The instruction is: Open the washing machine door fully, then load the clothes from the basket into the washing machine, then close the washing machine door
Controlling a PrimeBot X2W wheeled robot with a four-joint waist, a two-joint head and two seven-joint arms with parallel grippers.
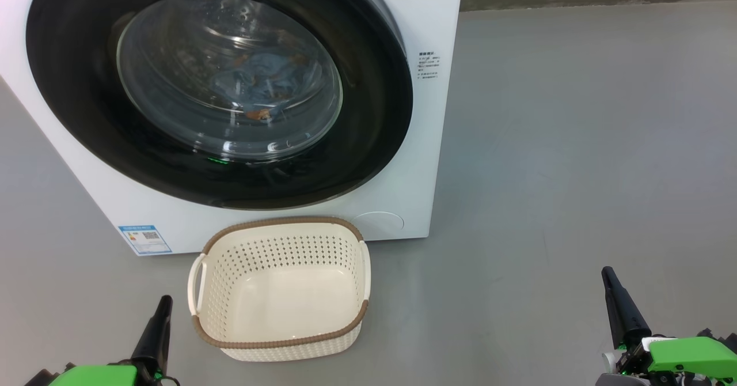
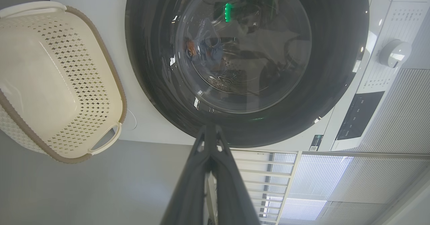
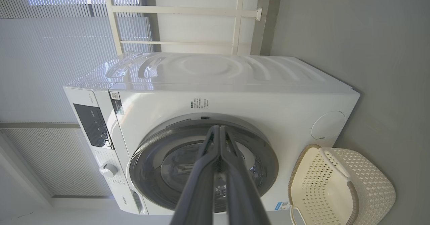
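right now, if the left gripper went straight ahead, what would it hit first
The left gripper would likely meet the black rim of the washing machine door first; depth is unclear.

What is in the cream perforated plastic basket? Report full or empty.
Empty: the cream perforated plastic basket shows a bare floor; light blue clothes lie behind the round black-rimmed glass door.

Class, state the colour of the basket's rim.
Brown; the basket's rim shows best in the head view.

The washing machine door [image 1: 219, 86] sits shut, barring the way inside. The basket [image 1: 276, 253] stands just before the washing machine [image 1: 429, 34]; open floor [image 1: 547, 173] lies right of both.
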